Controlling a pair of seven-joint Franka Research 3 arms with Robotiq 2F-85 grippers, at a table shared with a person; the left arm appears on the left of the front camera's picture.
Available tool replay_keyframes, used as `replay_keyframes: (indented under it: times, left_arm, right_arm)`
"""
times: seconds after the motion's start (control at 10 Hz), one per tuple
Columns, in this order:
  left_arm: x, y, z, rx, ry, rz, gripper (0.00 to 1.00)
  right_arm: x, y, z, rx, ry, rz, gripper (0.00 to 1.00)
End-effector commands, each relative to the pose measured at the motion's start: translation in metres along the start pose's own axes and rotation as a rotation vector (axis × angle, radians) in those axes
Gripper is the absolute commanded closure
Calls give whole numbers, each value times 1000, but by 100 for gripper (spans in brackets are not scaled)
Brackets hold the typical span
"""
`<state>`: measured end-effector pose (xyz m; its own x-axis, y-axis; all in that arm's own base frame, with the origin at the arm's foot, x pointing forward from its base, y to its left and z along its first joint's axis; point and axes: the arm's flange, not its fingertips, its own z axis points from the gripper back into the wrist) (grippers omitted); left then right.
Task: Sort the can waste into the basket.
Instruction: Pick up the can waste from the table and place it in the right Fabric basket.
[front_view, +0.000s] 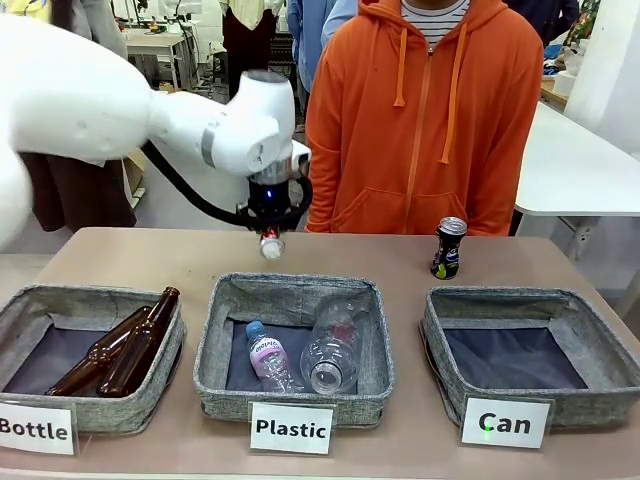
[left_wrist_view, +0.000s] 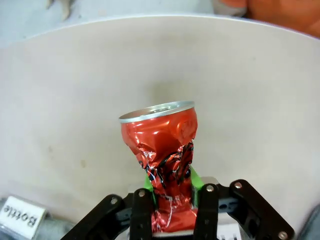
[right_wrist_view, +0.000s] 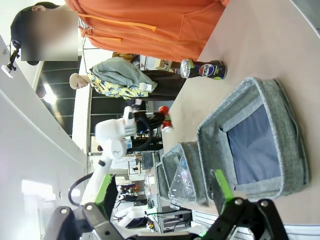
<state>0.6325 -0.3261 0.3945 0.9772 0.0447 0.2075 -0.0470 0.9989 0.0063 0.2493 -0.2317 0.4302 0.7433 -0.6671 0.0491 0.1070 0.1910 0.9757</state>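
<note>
My left gripper (front_view: 270, 228) hangs above the table's far middle, behind the middle basket, shut on a crushed red can (front_view: 271, 243). In the left wrist view the red can (left_wrist_view: 162, 150) stands out from between the green pads (left_wrist_view: 196, 178), silver rim away from the camera; the gripper (left_wrist_view: 171, 186) pinches its crumpled lower part. A black can (front_view: 449, 248) stands upright on the table behind the grey "Can" basket (front_view: 497, 294), which has nothing in it. My right gripper (right_wrist_view: 161, 192) is open with nothing between its fingers, off to the side of the "Can" basket (right_wrist_view: 280, 100) and black can (right_wrist_view: 204, 68).
The "Plastic" basket (front_view: 222, 345) in the middle holds clear bottles (front_view: 333, 345). The "Bottle" basket (front_view: 20, 305) on the left holds brown glass bottles (front_view: 125, 345). A person in an orange hoodie (front_view: 425, 120) stands at the far edge.
</note>
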Motion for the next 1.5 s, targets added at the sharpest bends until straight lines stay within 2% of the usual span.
replay_keyframes:
  times: [0.0,0.1,0.2,0.4,0.7,0.8,0.9,1.0,1.1,1.2,1.4]
  left_arm:
    - [-47,47,74,-86,-2,-88,100]
    - [-66,64,108,-140,0,-163,100]
    - [-91,78,135,-193,14,-291,100]
    - [-145,107,169,-265,48,-747,100]
    - [-196,130,175,-244,27,-1341,100]
    - [-207,142,174,-242,17,-1620,100]
    - [-207,153,171,-239,-12,-1779,100]
    - [-204,166,171,-298,8,-1900,100]
    - [-193,178,170,-297,10,-1862,100]
    - [-211,144,173,-247,78,-1448,100]
    - [-211,144,173,-247,78,-1448,100]
  right_arm:
    - [2,3,-1,29,-12,9,0]
    - [2,3,-1,29,-12,9,0]
    - [2,3,-1,29,-12,9,0]
    - [2,3,-1,29,-12,9,0]
    - [2,3,-1,29,-12,9,0]
    - [2,3,-1,29,-12,9,0]
    - [2,3,-1,29,-12,9,0]
    - [2,3,-1,29,-12,9,0]
    - [2,3,-1,29,-12,9,0]
    - [2,3,-1,29,-12,9,0]
    - [2,3,-1,29,-12,9,0]
